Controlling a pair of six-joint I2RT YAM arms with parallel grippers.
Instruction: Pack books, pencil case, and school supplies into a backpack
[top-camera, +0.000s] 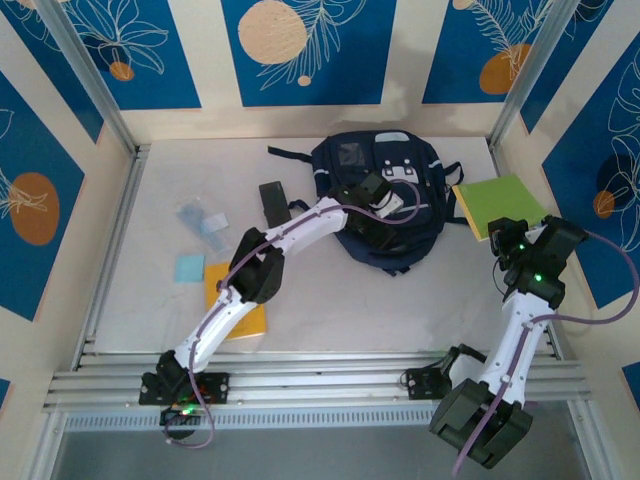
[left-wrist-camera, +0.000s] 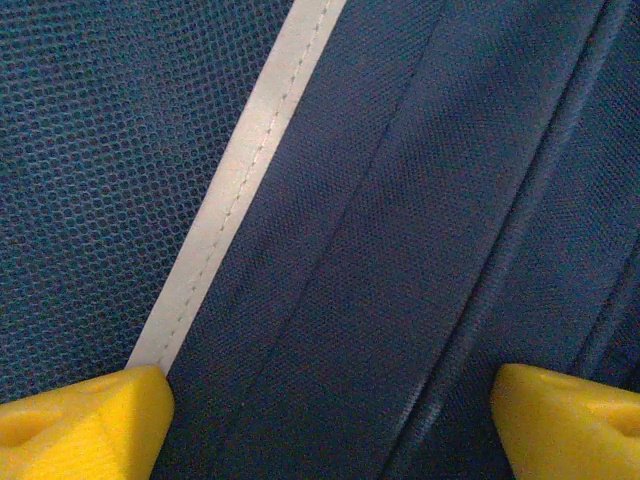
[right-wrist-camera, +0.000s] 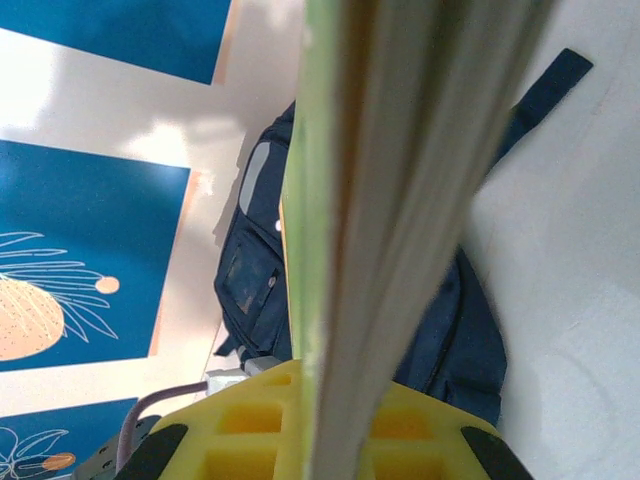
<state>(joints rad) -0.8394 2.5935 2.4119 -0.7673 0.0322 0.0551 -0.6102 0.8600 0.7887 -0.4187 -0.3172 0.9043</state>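
**A:** Edges, free room?

**B:** The table (top-camera: 400, 310) is bare from centre down to 6 o'clock, between the two arms. The green book (top-camera: 500, 203) is at 2 o'clock, close to the right wall (top-camera: 590, 150). The left half is busier. The pencil case (top-camera: 272, 203) is at 11, just beside the backpack (top-camera: 430, 180). The clear piece (top-camera: 203, 222) is at 10, the pad (top-camera: 189, 268) at 9. The yellow book (top-camera: 240, 310) is at 8, partly under the left arm, near the pad.

**A:** Backpack, contents?

**B:** It lies flat at 12 to 1 o'clock, straps out to the left and right. Can't tell if it's unzipped or what's inside.

**A:** Grippers?

**B:** The left gripper (left-wrist-camera: 325, 428) is right over the backpack, jaws spread wide and gripping nothing. Below it are navy fabric, mesh and the grey stripe (left-wrist-camera: 240, 190). The right gripper (top-camera: 507, 240) is clamped on the green book's near edge. In the right wrist view the book stands edge-on between the yellow jaws.

**A:** Any text?

**B:** The white patches (top-camera: 392, 137) are too small to read, and the yellow cover is mostly hidden.
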